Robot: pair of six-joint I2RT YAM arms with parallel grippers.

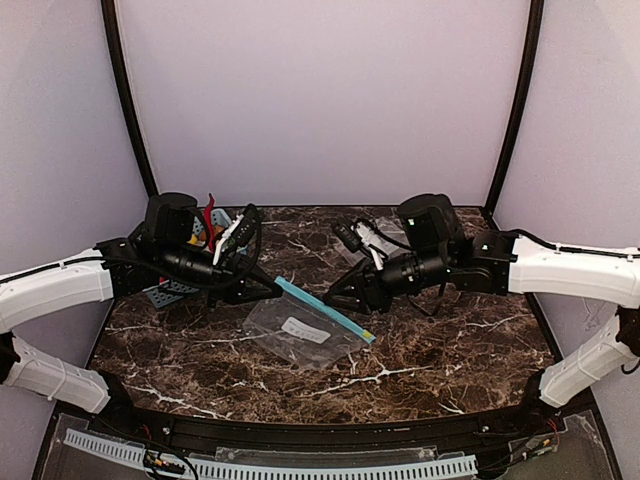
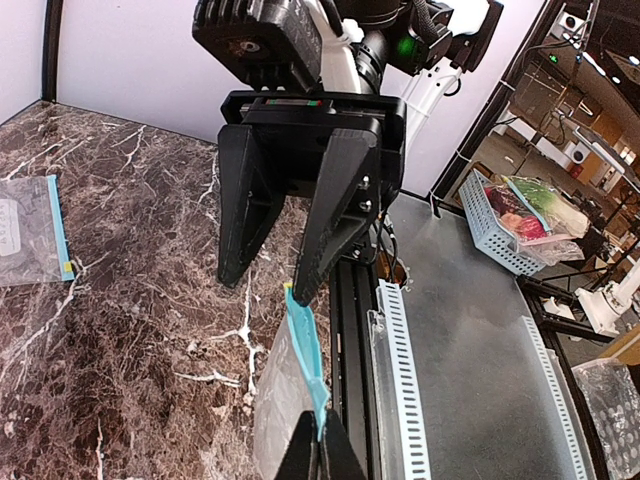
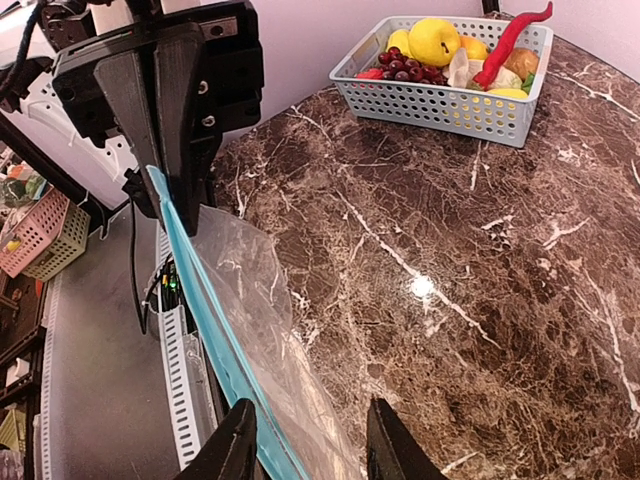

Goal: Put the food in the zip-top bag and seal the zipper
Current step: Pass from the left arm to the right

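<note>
We log left end effector clamped on the zipper, right end effector open astride it; closing squarely on the strip should keep the zip-top bag taut.

In the top view the basket is largely hidden behind the left arm. The second bag is cut off by the left wrist view's edge. The label on the zip-top bag cannot be read.

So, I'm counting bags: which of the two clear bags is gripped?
The bag pinched at its teal strip by the left gripper; the other bag lies flat on the marble, untouched.
</note>
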